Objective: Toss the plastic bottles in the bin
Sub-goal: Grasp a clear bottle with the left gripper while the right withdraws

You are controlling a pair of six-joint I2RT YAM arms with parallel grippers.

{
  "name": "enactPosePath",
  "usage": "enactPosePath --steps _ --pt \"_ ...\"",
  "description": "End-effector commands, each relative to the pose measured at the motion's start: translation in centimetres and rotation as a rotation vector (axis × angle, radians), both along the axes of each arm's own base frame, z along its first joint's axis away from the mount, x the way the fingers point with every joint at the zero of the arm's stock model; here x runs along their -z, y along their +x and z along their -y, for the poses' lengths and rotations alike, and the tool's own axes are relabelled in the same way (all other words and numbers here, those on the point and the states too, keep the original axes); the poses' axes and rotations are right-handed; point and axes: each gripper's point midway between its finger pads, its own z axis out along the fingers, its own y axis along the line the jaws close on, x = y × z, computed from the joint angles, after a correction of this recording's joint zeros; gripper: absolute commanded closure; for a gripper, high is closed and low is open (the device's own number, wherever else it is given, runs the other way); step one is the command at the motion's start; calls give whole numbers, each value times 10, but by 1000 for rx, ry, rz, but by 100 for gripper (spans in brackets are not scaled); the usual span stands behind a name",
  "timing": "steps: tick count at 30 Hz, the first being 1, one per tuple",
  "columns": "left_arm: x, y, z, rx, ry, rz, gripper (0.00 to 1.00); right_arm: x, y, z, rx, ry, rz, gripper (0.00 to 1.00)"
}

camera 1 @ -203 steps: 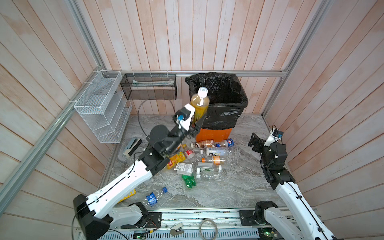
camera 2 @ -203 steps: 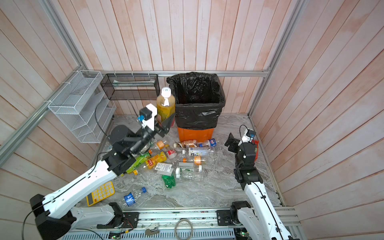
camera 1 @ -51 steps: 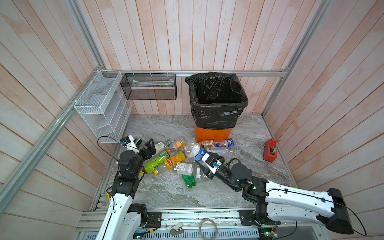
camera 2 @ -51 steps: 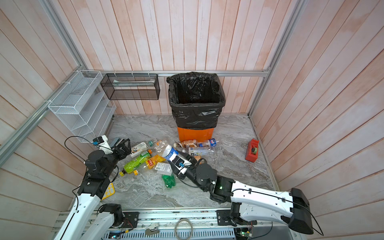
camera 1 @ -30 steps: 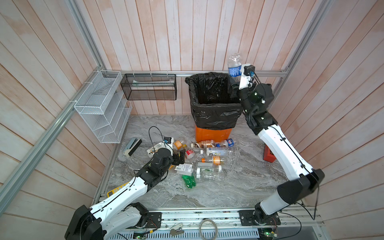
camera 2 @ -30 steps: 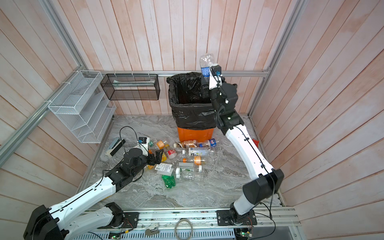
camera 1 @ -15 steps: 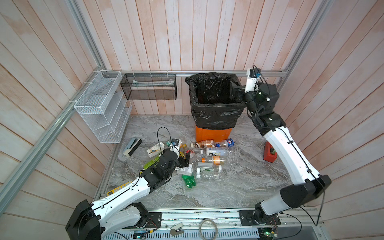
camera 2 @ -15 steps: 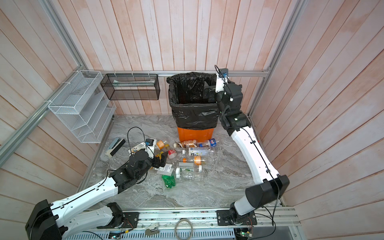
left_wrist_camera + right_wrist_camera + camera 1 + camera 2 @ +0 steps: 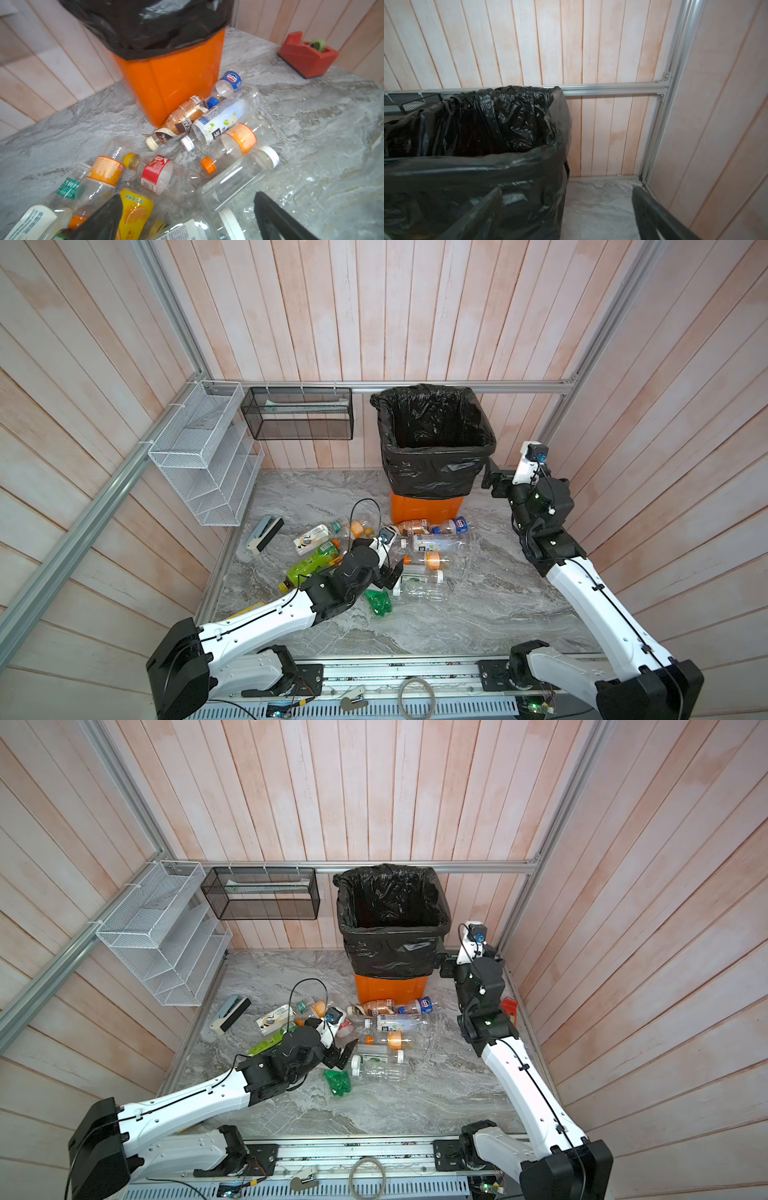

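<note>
Left gripper [image 9: 388, 577]: fingers [image 9: 99, 220] spread wide, gripping nothing. It sits low over the near side of the bottles, and a white-capped bottle [image 9: 182, 230] shows in the gap.
Right gripper [image 9: 491, 479]: fingers [image 9: 481, 212] spread wide, nothing between them. It is just beside the bin's right side at the bag; whether it touches cannot be told.
Bottles [image 9: 436, 543]: lying in a heap mid-table, just in front of the bin. A brown one [image 9: 182, 120] lies against its base.
Bin [image 9: 428, 508]: at the back edge of the table, right of centre, with a black bag over the rim. The inside is too dark to read.
Tape dispenser [image 9: 509, 1006]: at the right edge of the table, apart from the heap.
</note>
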Motion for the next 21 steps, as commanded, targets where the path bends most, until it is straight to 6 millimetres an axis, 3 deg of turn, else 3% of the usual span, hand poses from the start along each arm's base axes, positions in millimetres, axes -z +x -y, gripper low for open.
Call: enactPosePath --steps 1,10,21 --pt "6 -18 30 160 84 -6 0 -3 -14 16 38 89 50 3" --pt "61 -51 82 372 355 -64 1 70 -36 40 118 172 -41 1" --pt "110 -64 113 508 543 -100 5 148 -46 55 142 270 -173 1"
